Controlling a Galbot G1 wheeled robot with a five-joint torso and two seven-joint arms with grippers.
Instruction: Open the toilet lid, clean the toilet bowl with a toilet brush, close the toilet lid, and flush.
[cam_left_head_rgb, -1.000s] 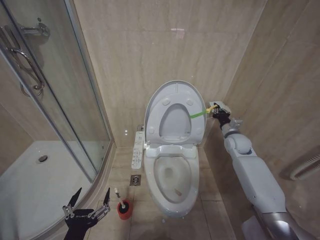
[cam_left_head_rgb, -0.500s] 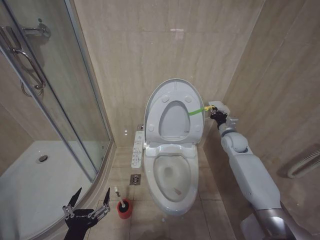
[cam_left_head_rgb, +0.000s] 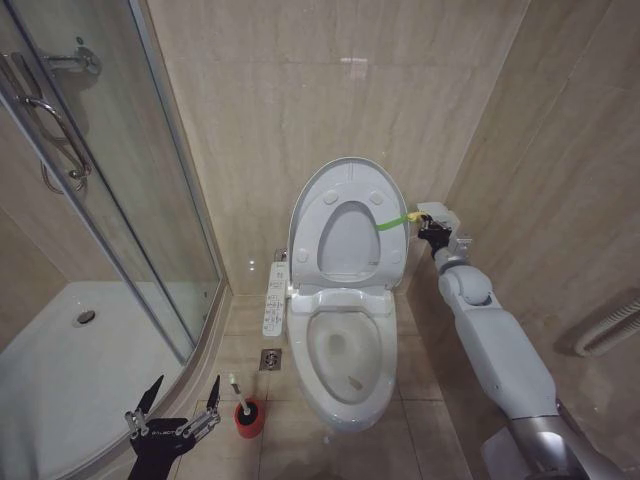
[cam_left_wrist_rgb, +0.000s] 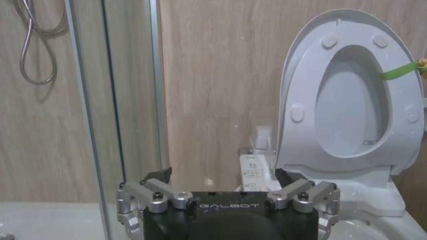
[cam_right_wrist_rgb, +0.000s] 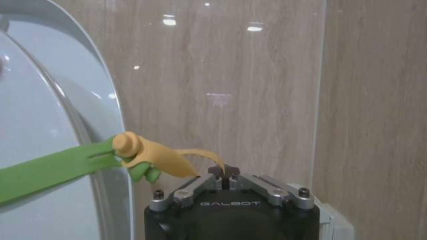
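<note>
In the head view, one toilet lid (cam_left_head_rgb: 347, 222) stands upright against the wall above one toilet bowl (cam_left_head_rgb: 346, 362), with the ring-shaped seat (cam_left_head_rgb: 348, 243) raised against it. The right gripper (cam_left_head_rgb: 431, 229) reaches to the lid's right edge, clenched on the yellow-green strap (cam_left_head_rgb: 392, 222). The left gripper (cam_left_head_rgb: 175, 410) hangs low near the floor with its two fingers spread apart, grasping nothing. Just beside it stands one toilet brush (cam_left_head_rgb: 238, 391) in one red holder (cam_left_head_rgb: 248, 419), left of the bowl.

In the left wrist view, the left gripper (cam_left_wrist_rgb: 230, 186) is released, facing the raised lid (cam_left_wrist_rgb: 301, 80) and the shower glass (cam_left_wrist_rgb: 113, 95).

In the right wrist view, the right gripper (cam_right_wrist_rgb: 224, 175) pinches the strap's tan end (cam_right_wrist_rgb: 160, 159), beside the lid's edge (cam_right_wrist_rgb: 100, 100).
</note>
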